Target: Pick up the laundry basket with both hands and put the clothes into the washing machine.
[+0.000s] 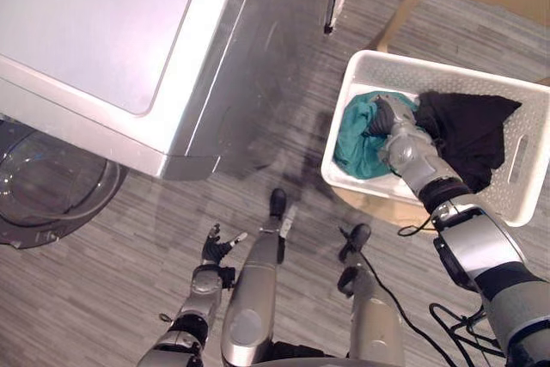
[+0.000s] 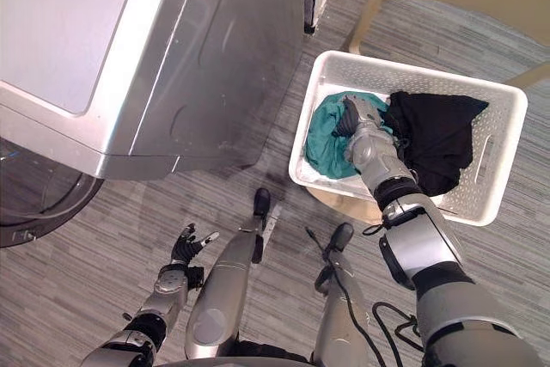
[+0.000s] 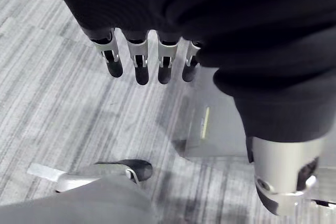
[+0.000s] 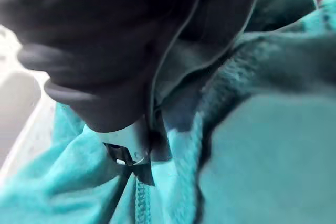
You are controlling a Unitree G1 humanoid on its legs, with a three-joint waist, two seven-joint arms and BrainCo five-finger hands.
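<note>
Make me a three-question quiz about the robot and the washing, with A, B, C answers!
1. Where is the right hand?
A. On a shelf.
B. In the laundry basket, on the teal garment.
C. Inside a drawer.

2. How many garments lie in the laundry basket?
A. Two.
B. Five.
C. None.

3. What is the left hand doing?
A. Open, holding nothing.
B. Shut on the basket's handle.
C. Squeezing a sock.

Answers:
1 B: it rests on the teal cloth inside the white basket.
2 A: there is the teal garment and a black garment beside it.
3 A: its fingers are straight and nothing is in them.
</note>
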